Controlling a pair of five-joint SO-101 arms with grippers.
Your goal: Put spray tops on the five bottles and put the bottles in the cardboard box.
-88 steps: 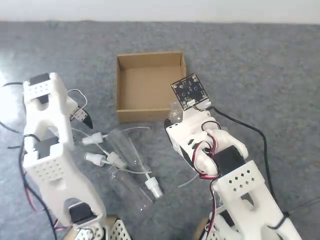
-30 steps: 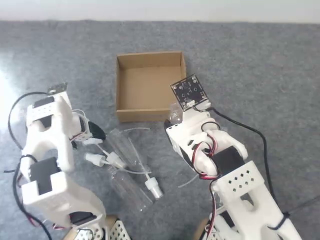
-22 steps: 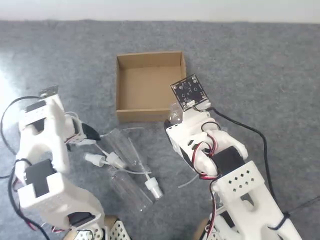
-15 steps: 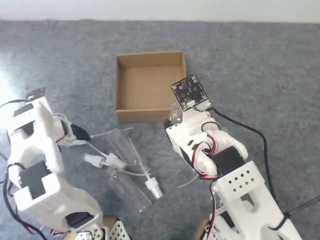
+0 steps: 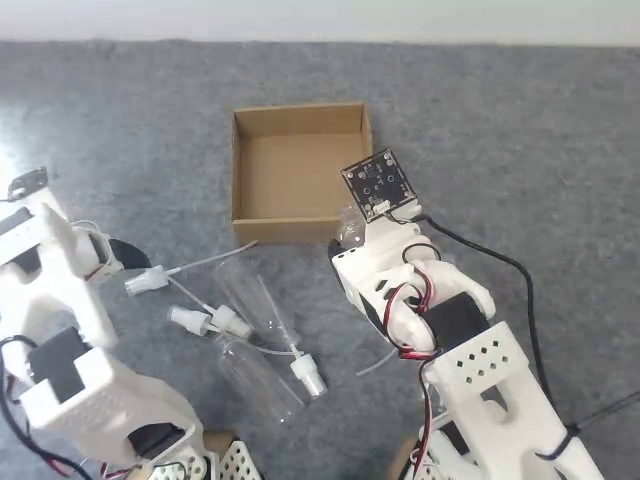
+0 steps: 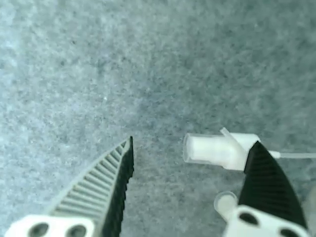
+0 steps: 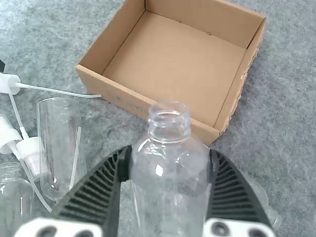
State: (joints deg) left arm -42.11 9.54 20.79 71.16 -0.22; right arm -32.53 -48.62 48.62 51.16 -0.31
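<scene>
My right gripper point(image 7: 165, 170) is shut on a clear bottle point(image 7: 169, 163) with an open neck, held upright just in front of the empty cardboard box point(image 7: 118, 94); from above the bottle point(image 5: 350, 232) stands at the box's point(image 5: 290, 231) near right corner. At the far left my left gripper point(image 5: 122, 262) is open. A white spray top point(image 6: 215, 148) lies against its black fingertip point(image 6: 259, 160), not clamped. That spray top point(image 5: 145, 280) trails a thin tube toward the box. Two more clear bottles point(image 5: 250, 290) point(image 5: 258, 372) lie between the arms.
Loose spray tops point(image 5: 190, 318) point(image 5: 232, 320) lie by the lying bottles, and another top point(image 5: 308, 376) sits at the nearer bottle's neck. A stray tube point(image 5: 375, 362) lies by the right arm's base. Grey carpet extends open behind and right of the box.
The left arm swung out to the left and took one spray top and its tube with it, away from the bottles. The right arm and its bottle stayed put.
</scene>
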